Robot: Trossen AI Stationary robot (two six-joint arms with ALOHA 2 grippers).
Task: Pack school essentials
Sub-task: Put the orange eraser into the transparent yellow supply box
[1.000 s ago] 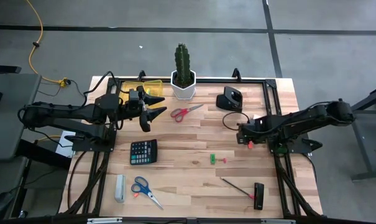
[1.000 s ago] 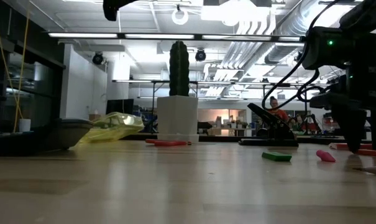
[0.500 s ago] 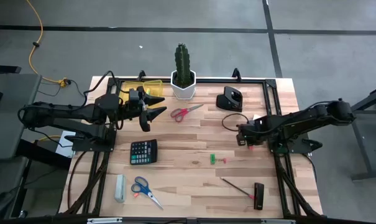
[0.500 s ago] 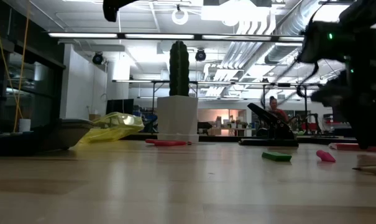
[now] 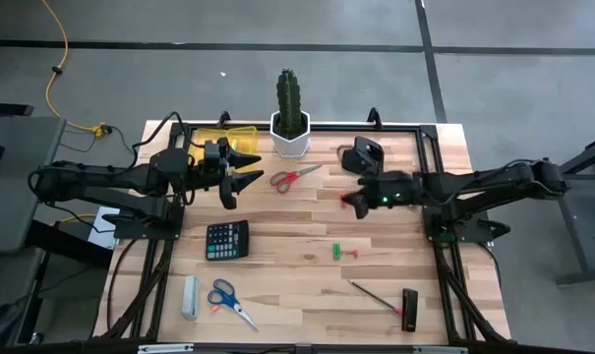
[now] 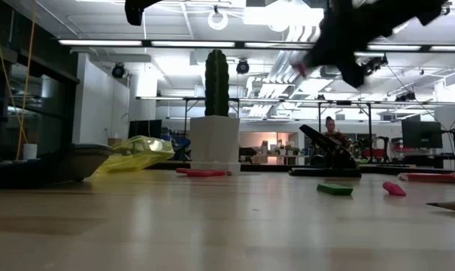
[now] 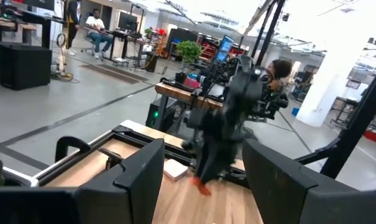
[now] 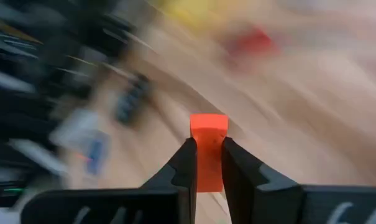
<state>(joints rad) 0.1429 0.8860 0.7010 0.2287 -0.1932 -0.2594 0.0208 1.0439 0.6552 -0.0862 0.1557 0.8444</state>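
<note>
Right claw is clenching a small red piece, carrying it above the surface for packing. Left claw is waiting, released, by the yellow bag.

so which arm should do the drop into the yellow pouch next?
Left, after a handover. The right gripper is shut on a small red piece above mid-table. The left gripper hovers open and empty beside the yellow pouch.

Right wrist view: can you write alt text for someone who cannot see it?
The right gripper is shut on a small red-orange piece, held upright between its two dark fingers. Behind it the wooden table is smeared by motion blur.
</note>
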